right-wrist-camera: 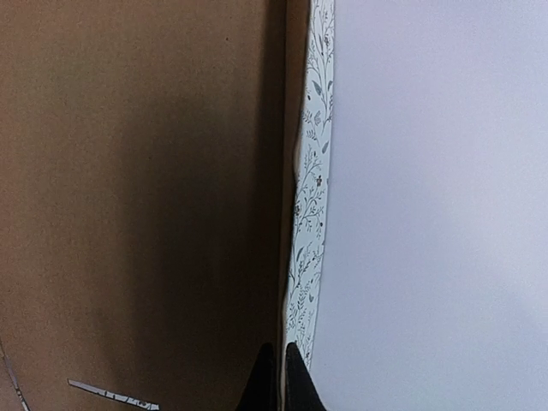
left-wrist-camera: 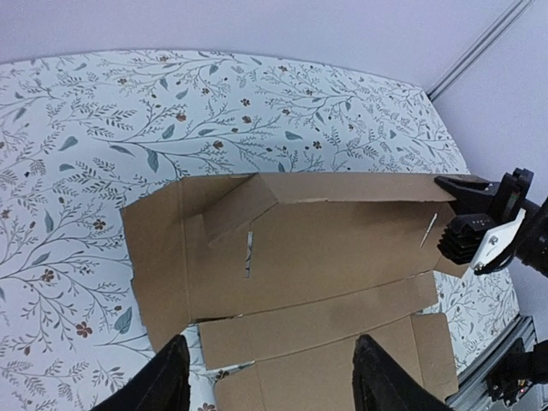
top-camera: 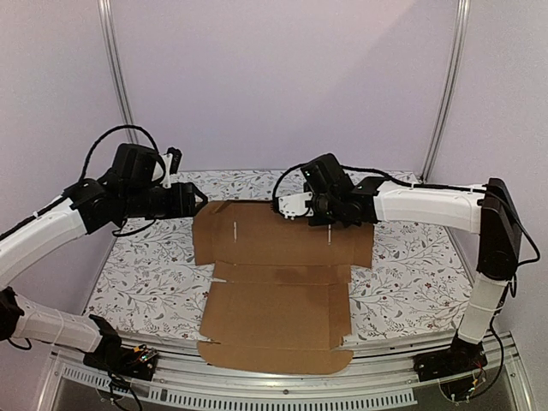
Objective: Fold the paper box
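Both jaws flanked the raised far flap [left-wrist-camera: 360, 188] of the paper box [top-camera: 274, 300]: right jaws pinched its right end; left jaws, spread, faced its left.

The fixed top camera looks down from behind the arm bases, well back, taking in the whole brown die-cut cardboard sheet [top-camera: 274, 274]. The left wrist camera hovers over the sheet's left side, facing across it towards the right gripper [top-camera: 281, 208] at its far-right corner. The right wrist camera presses close along the sheet's far edge, a stretch all three views share
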Available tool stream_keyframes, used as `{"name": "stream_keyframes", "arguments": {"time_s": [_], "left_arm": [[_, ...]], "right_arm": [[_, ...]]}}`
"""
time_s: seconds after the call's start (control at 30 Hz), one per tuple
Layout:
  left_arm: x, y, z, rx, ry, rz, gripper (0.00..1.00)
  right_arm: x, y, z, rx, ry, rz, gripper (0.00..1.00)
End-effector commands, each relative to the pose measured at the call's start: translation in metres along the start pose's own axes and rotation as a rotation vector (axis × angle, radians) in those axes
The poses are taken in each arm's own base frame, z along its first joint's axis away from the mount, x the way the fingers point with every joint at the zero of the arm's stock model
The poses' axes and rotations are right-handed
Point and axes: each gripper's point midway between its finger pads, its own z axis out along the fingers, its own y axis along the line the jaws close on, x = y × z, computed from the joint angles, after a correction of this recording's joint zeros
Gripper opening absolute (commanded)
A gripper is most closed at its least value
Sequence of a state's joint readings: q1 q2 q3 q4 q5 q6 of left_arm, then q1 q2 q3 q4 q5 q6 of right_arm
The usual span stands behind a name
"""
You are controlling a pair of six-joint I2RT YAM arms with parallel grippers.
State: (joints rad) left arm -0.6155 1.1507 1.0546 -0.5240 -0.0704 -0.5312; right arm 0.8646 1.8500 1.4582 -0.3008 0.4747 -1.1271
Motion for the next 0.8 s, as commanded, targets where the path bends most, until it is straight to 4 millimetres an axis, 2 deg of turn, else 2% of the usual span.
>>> {"name": "stream_keyframes", "arguments": {"time_s": [0.0,0.13,0.4,0.57,0.77], "left_arm": [[-0.015,-0.014,0.002,0.035,-0.037,-0.015,0.6],[-0.018,-0.016,0.01,0.041,-0.039,-0.034,0.52],[-0.018,-0.015,0.031,0.007,-0.014,-0.057,0.29],[-0.02,-0.016,0.044,-0.003,-0.004,-0.065,0.19],[-0.011,-0.017,0.056,0.002,0.031,-0.075,0.09]], "right_arm": [[0.001,-0.016,-0.018,0.098,0.002,-0.015,0.0],[0.0,-0.009,-0.028,0.127,-0.003,0.003,0.0],[-0.003,-0.007,-0.056,0.19,-0.045,0.032,0.0],[-0.007,-0.006,-0.07,0.217,-0.075,0.047,0.0],[-0.002,0.0,-0.076,0.219,-0.077,0.076,0.0]]}}
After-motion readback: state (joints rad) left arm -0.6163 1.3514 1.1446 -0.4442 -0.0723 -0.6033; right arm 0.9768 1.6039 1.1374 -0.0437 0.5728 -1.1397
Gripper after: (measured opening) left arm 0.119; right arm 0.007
